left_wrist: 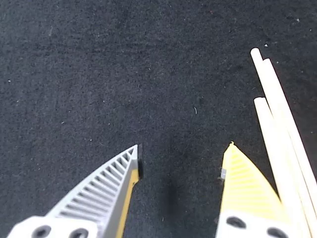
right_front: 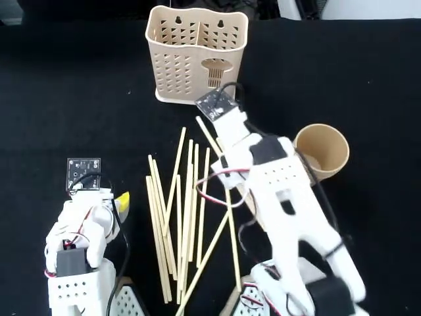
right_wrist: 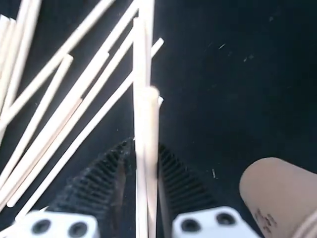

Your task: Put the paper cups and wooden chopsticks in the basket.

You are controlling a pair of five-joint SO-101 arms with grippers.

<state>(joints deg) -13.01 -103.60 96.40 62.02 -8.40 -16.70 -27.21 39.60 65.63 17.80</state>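
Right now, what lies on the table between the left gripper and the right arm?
The loose wooden chopsticks lie spread on the black cloth between the left gripper and the right arm, as the high view shows.

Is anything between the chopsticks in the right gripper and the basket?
Nothing visible does. The right gripper holds chopsticks in its jaws, and only bare black table lies from there to the basket; the paper cup lies off to one side.

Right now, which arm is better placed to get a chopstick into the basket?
Right. The right arm has its jaws shut on a chopstick, close to the basket. The left arm has open jaws over bare cloth, holding nothing, farther from the basket.
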